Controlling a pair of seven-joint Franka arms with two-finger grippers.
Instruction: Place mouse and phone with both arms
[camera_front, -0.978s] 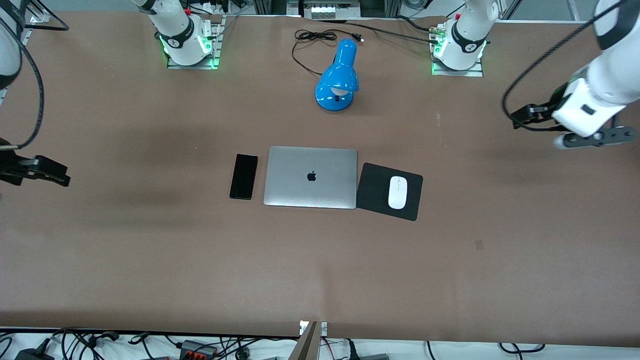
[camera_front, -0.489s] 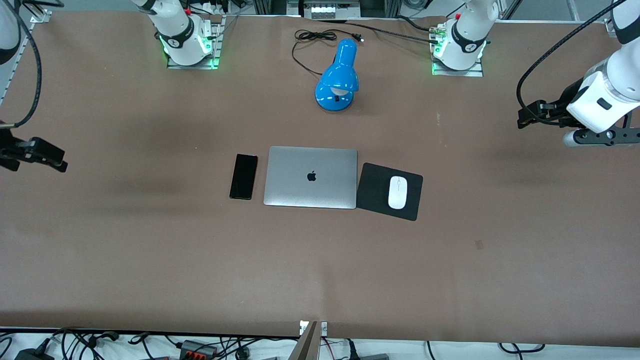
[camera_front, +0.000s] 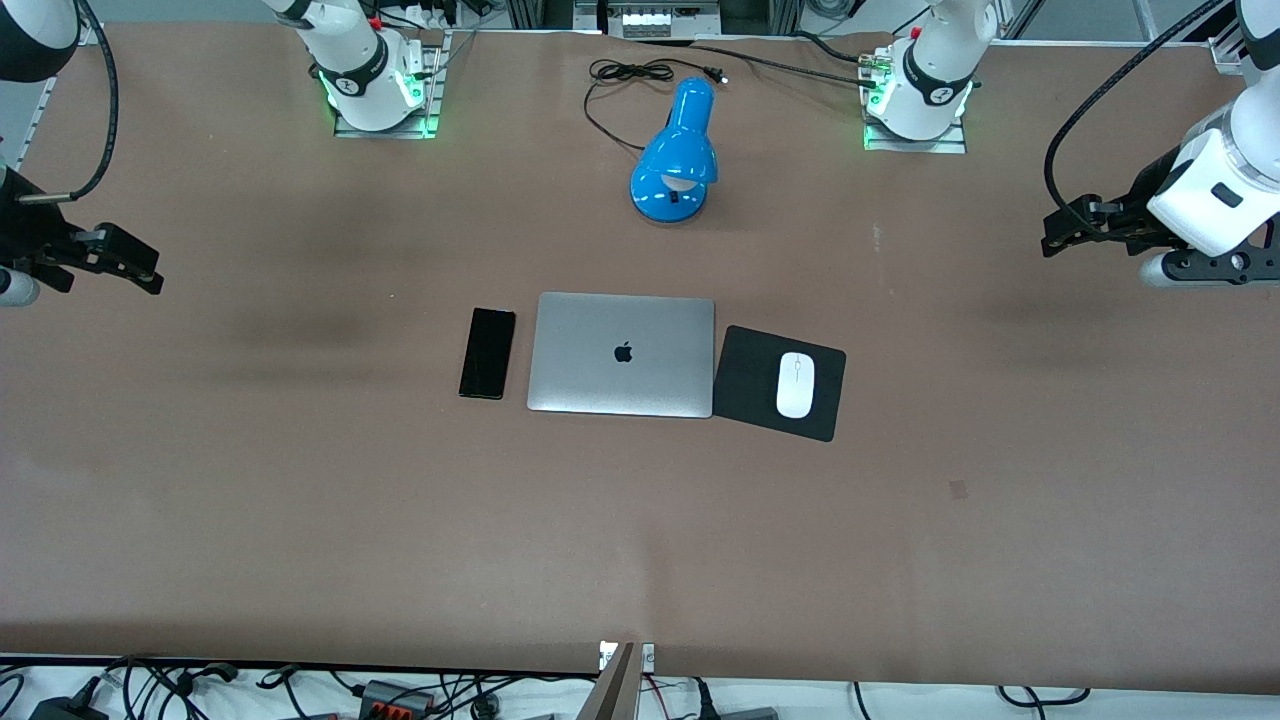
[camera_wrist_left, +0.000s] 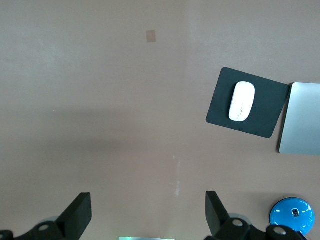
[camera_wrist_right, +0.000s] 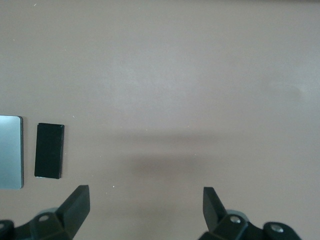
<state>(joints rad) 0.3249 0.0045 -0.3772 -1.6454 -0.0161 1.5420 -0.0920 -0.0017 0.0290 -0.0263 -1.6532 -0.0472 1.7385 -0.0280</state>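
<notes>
laptop (camera_front: 621, 354) sits mid tabletop (camera_front: 300, 500), phone (camera_front: 487, 353) just beside it toward the right arm's end, mouse (camera_front: 795, 385) on the pad (camera_front: 745, 385) touching its other edge, lamp (camera_front: 676, 155) farther back.

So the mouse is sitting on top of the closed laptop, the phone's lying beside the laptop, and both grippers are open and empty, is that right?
Not quite. The mouse sits on the black mouse pad beside the closed laptop, not on the laptop; the front view shows this. The rest holds: the phone lies beside the laptop, and the left gripper and right gripper are open and empty.
</notes>
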